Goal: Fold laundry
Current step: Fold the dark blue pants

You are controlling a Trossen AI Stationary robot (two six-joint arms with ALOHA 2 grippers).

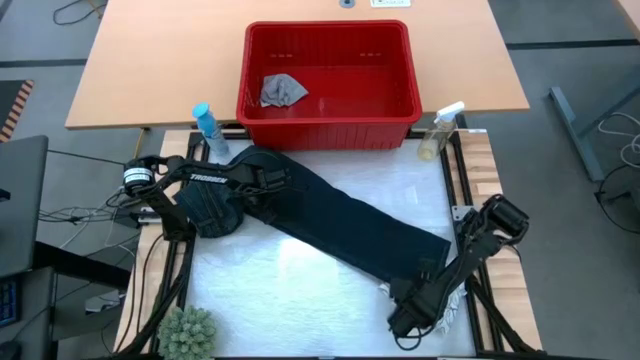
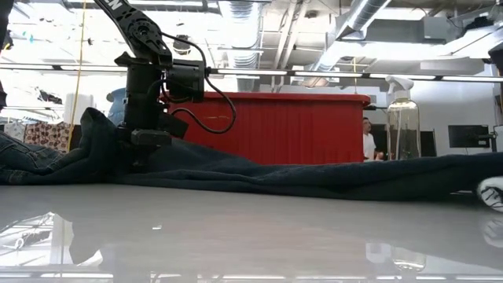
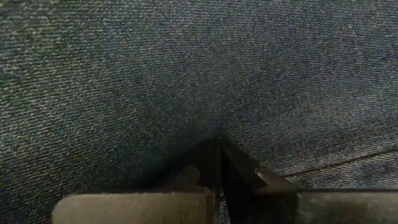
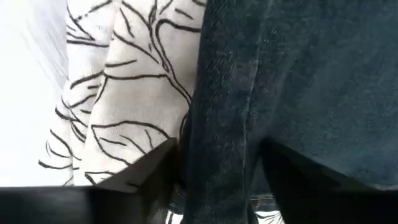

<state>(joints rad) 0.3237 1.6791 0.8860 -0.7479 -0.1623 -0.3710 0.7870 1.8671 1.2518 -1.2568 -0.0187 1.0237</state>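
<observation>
Dark denim jeans (image 1: 330, 225) lie spread slantwise on the white table top, waist at the far left, leg ends at the near right. My left gripper (image 1: 217, 207) stands shut on the waist part and points straight down. A white cloth with grey leaf print (image 4: 124, 93) lies under the leg ends. My right gripper (image 4: 217, 177) is open there; one finger is over the leaf cloth and the other over the denim, with the leg's edge (image 4: 217, 124) between them. A small grey cloth (image 1: 283, 90) lies in the red basket. My left gripper presses its shut fingertips (image 3: 239, 168) down from above into the denim near the waist (image 3: 217, 118); creases run in toward the tips. The denim (image 2: 94, 126) lies on the table and bunches up beside the gripper. My right gripper: whether its fingers touch the denim I cannot tell.
The red basket (image 1: 327, 122) stands at the far edge. A blue-capped bottle (image 1: 210, 128) is at its left and a clear spray bottle (image 1: 440, 130) at its right. A green plant (image 1: 188, 333) sits at the near left corner. A person (image 2: 368, 137) shows far behind the table.
</observation>
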